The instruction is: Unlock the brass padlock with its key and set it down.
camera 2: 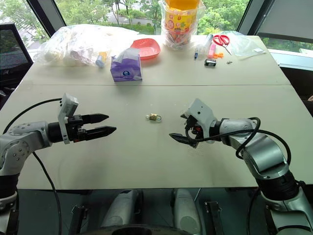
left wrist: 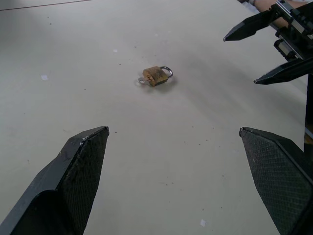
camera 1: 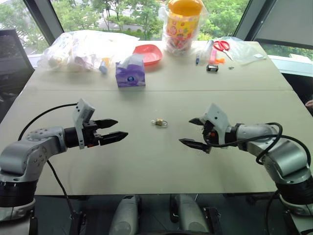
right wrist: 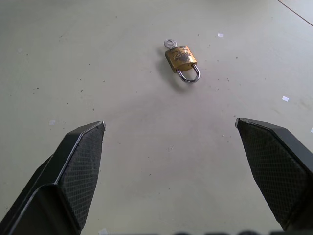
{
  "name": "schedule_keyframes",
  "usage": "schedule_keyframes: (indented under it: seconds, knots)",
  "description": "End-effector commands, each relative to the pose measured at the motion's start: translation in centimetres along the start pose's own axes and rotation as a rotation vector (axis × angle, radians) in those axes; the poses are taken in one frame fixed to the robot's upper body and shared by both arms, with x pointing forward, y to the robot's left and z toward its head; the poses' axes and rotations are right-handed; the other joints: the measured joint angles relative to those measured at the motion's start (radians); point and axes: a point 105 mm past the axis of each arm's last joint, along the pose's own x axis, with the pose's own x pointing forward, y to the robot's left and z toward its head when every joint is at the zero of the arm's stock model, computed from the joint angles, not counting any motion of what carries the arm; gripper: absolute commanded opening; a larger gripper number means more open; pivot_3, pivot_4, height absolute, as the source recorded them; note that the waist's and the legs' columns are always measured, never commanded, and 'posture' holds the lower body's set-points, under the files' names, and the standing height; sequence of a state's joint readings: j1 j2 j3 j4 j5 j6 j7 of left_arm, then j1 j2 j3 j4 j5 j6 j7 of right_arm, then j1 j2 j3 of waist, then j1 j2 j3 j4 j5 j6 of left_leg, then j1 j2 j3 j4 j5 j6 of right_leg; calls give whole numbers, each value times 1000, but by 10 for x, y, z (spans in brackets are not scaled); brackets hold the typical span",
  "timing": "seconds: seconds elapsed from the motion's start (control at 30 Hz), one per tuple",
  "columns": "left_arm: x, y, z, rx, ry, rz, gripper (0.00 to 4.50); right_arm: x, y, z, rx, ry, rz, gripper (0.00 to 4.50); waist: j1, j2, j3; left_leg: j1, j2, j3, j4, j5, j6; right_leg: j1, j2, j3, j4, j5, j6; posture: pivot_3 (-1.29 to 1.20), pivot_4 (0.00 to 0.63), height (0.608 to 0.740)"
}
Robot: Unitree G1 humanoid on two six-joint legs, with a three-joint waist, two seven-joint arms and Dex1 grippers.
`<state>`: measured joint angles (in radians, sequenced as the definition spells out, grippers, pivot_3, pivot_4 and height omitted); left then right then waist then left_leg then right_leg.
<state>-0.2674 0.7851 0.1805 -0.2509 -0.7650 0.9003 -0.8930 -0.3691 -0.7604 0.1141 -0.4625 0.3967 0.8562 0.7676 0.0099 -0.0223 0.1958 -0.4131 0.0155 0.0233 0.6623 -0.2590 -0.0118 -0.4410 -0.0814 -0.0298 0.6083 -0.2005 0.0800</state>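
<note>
The brass padlock (camera 1: 159,122) lies flat on the beige table (camera 1: 146,161) between my two arms, its silvery shackle (right wrist: 188,76) closed into the body. Its key (right wrist: 169,43) sticks out of the body's bottom end, with the small silver bow showing. On the padlock's left my left gripper (camera 1: 115,130) hovers open, its fingers pointing toward the lock from a hand's width away. My right gripper (camera 1: 192,132) is open too, at about the same distance on the other side. Neither touches the padlock, and nothing is between either pair of fingers.
At the table's far side stand a purple tissue box (camera 1: 130,74), a red dish (camera 1: 148,53), clear plastic bags (camera 1: 83,49), a yellow-lidded jar (camera 1: 184,24), red-handled scissors (camera 1: 221,45) and a small black clip (camera 1: 212,68).
</note>
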Motion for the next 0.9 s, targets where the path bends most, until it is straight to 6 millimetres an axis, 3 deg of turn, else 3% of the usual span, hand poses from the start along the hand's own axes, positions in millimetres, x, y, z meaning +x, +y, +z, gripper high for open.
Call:
schedule_keyframes:
  seconds: [0.03,0.5,0.73,0.9]
  knots:
    - [-4,0,5,9,-26,11,4500,-1,-4,10,-47,-33,-21,4462,0,0,0,0,0,0,0,0,0,0,0,0,0,0,0,0,150,740]
    - [2,8,7,88,-8,46,4500,11,-11,11,-85,-35,-16,4462,1,0,0,0,-1,1,0,0,0,0,0,0,0,0,0,0,150,740]
    - [-9,21,16,241,151,9,4500,54,-28,12,-159,43,69,4462,-12,0,0,1,-1,2,2,0,0,0,2,0,2,1,-1,0,150,740]
    - [-13,22,23,300,186,-9,4500,81,-31,24,-187,62,132,4462,-23,0,0,-1,-1,2,1,0,0,-1,1,0,2,1,0,0,150,740]
